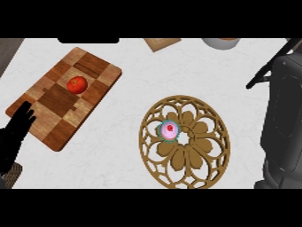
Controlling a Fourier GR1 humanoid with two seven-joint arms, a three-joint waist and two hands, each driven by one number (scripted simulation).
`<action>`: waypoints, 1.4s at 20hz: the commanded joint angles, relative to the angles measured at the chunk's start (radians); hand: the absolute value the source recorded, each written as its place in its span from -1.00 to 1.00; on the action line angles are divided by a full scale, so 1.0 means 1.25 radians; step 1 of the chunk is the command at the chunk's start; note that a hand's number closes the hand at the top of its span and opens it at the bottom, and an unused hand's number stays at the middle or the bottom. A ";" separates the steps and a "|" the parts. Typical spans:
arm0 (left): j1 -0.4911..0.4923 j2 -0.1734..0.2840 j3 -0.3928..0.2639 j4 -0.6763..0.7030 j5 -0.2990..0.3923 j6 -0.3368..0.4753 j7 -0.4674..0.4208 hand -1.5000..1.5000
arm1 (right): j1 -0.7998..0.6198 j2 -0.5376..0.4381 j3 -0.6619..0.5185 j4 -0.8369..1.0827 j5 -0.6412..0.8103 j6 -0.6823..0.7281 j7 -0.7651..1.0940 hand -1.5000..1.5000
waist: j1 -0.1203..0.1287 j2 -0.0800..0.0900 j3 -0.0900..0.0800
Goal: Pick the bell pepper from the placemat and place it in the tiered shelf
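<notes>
Both hands hold nothing: left hand point(9, 133) rests open at lower left, right arm point(290, 119) fills the right edge, its fingers unreadable, red bell pepper point(77, 84) sits untouched on checkered placemat point(55, 119).

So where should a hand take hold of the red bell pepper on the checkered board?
Probably around its rounded sides, coming from above: the bell pepper sits alone on the wooden board with nothing against it. The open left hand, at the board's lower left edge, is nearest.
</notes>
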 commanded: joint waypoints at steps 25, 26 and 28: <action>-0.015 -0.023 0.011 0.009 -0.036 -0.002 -0.001 0.00 | 0.029 -0.230 -0.345 0.141 -0.052 0.007 -0.106 1.00 | 0.004 0.007 0.002; 0.009 -0.022 0.020 0.021 -0.032 -0.022 -0.032 0.00 | 0.058 -0.185 -0.303 0.079 -0.038 0.036 -0.070 1.00 | 0.003 0.005 0.001; -0.025 -0.004 0.034 -0.018 -0.011 -0.019 0.040 0.00 | 0.058 -0.231 -0.346 0.117 -0.066 0.043 -0.091 1.00 | 0.002 0.004 0.002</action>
